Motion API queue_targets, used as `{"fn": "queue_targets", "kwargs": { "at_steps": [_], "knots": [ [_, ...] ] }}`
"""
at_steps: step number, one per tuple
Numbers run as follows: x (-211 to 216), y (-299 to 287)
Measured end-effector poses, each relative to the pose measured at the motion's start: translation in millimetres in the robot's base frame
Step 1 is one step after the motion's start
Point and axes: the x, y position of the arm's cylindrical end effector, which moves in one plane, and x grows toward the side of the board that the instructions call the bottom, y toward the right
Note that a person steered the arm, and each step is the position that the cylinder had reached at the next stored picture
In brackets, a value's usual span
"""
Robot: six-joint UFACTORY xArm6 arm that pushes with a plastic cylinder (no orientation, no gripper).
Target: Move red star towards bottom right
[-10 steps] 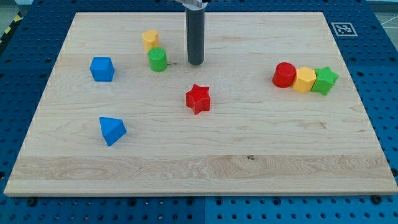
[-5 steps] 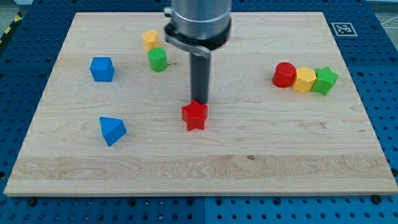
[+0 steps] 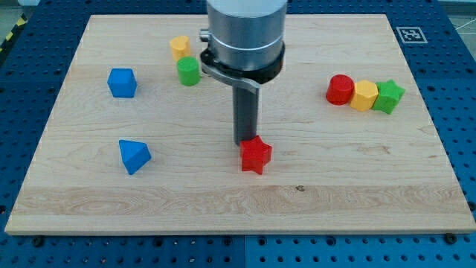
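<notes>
Your rod ends in my tip [image 3: 245, 143], a plain blunt end with no fingers to open or clench, so it grasps nothing; it presses against the upper left side of the red star [image 3: 256, 155]. That star sits just below and to the right of my tip, near the middle of the wooden board [image 3: 357, 186], slightly toward the view's bottom. Farther out, to the left of my tip, you see the blue triangular block [image 3: 134, 156]. Up and left of my tip stand the green cylinder [image 3: 188, 71], the yellow block [image 3: 179, 48] just beyond it, and the blue cube [image 3: 122, 82]. Well off to the right, a row touches side by side: red cylinder [image 3: 340, 89], yellow hexagonal block [image 3: 364, 95], green star [image 3: 388, 97]
</notes>
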Motion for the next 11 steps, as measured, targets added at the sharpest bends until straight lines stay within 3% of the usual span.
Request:
{"fn": "queue_targets", "kwargs": {
  "at_steps": [1, 4, 5, 6, 9, 11],
  "knots": [
    [0, 42],
    [3, -44],
    [44, -44],
    [41, -33],
    [33, 78],
    [33, 96]
  ]
}}
